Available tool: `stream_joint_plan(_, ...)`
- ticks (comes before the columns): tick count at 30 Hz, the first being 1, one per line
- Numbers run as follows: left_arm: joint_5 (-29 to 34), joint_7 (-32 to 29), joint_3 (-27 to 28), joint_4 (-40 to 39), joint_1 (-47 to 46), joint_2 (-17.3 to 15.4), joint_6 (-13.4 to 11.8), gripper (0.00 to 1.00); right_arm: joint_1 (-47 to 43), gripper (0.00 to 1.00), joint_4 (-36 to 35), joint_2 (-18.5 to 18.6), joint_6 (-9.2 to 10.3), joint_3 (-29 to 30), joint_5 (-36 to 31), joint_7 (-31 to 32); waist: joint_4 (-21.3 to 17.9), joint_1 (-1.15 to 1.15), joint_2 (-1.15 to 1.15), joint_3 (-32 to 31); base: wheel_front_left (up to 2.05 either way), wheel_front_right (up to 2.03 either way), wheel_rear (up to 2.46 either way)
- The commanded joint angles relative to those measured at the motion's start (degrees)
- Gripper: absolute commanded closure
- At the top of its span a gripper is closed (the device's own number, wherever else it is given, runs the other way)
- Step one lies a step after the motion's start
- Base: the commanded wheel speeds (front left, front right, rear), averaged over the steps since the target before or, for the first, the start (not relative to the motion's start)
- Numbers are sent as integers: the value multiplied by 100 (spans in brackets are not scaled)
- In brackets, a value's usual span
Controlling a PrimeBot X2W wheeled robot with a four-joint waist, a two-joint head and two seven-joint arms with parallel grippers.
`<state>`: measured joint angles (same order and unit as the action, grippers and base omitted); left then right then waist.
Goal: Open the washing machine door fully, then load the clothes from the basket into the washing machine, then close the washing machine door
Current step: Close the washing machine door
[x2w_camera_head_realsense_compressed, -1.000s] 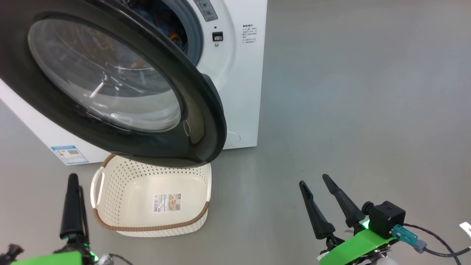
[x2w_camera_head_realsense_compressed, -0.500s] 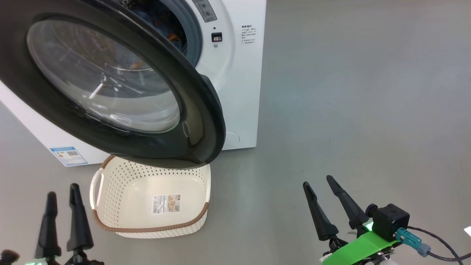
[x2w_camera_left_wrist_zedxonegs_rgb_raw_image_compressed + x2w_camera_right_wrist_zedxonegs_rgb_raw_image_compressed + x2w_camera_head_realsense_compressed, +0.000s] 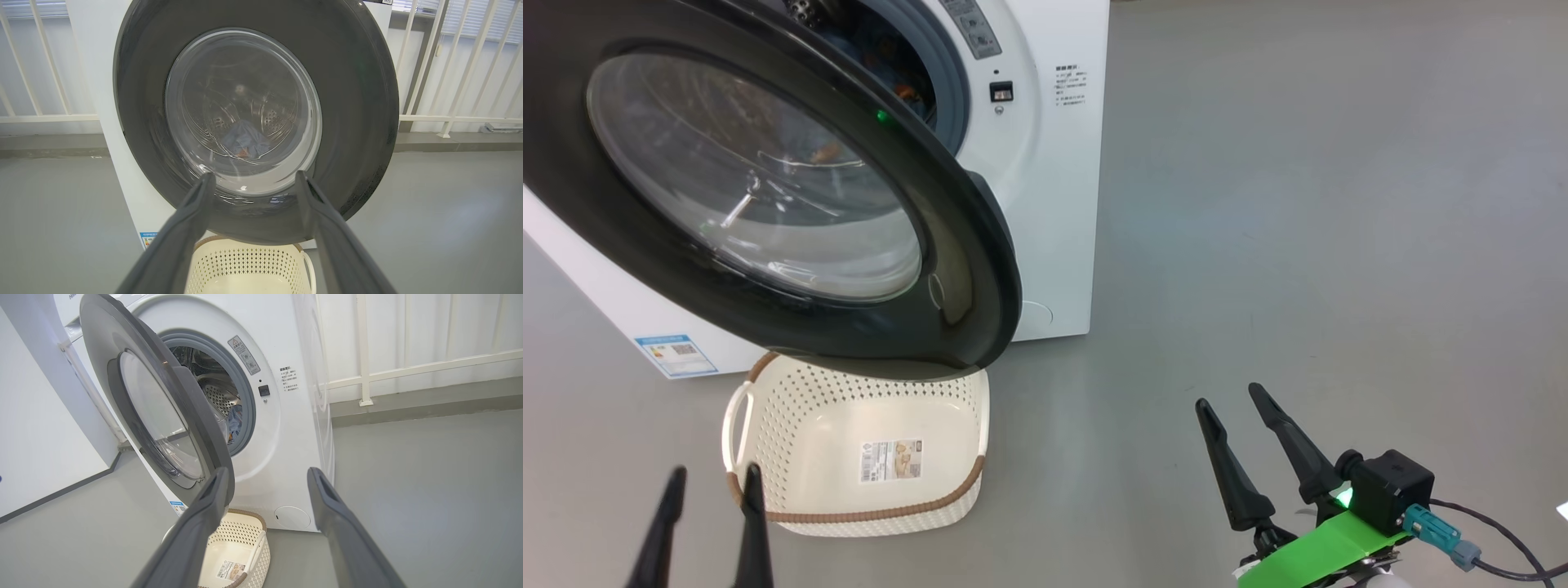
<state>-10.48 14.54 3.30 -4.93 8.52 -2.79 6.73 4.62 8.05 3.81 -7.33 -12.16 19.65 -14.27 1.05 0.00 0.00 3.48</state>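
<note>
Large round door (image 3: 760, 180) with a glossy black rim and clear glass bowl, standing ajar on the big white front-loading washing machine (image 3: 1054, 180). It overhangs the far end of the small cream perforated plastic basket (image 3: 866, 513) on the grey floor (image 3: 1298, 245). Light blue printed clothes (image 3: 233, 420) lie inside the steel drum (image 3: 216, 396). The left tool (image 3: 715, 472), near left beside the basket, and the right tool (image 3: 1227, 394), near right, each show 2 dark fingers spread apart, released and grasping nothing.

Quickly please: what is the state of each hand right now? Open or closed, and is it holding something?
Left hand: open, holding nothing.
Right hand: open, holding nothing.
</note>
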Motion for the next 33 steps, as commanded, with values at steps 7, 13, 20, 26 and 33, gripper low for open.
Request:
stream_joint_plan(7, 86, 45, 68, 157, 102, -11, -344, 0, -42, 0, -190, -25, -16, -106, -183, -70, -39, 0, 0, -37, 0, 0, 0)
stream_joint_plan(13, 67, 45, 53, 228, 101, -10, -592, 0, -101, 0, -195, -44, -16, 86, -312, -71, -65, 0, 0, -23, 0, 0, 0)
stream_joint_plan(20, 31, 46, 40, 201, 100, -10, -720, 0, -154, 0, -189, -72, -16, 235, -417, -72, -89, 0, 0, -12, 0, 0, 0)
stream_joint_plan(26, 23, 46, 37, 197, 94, -10, -796, 0, -186, 0, -193, -83, -16, 279, -444, -73, -95, 0, 0, -6, 0, 0, 0)
stream_joint_plan(33, 61, 46, -7, 217, 68, -10, -820, 0, -202, 0, -174, -90, -16, 286, -452, -73, -83, 0, 0, -1, 0, 0, 0)
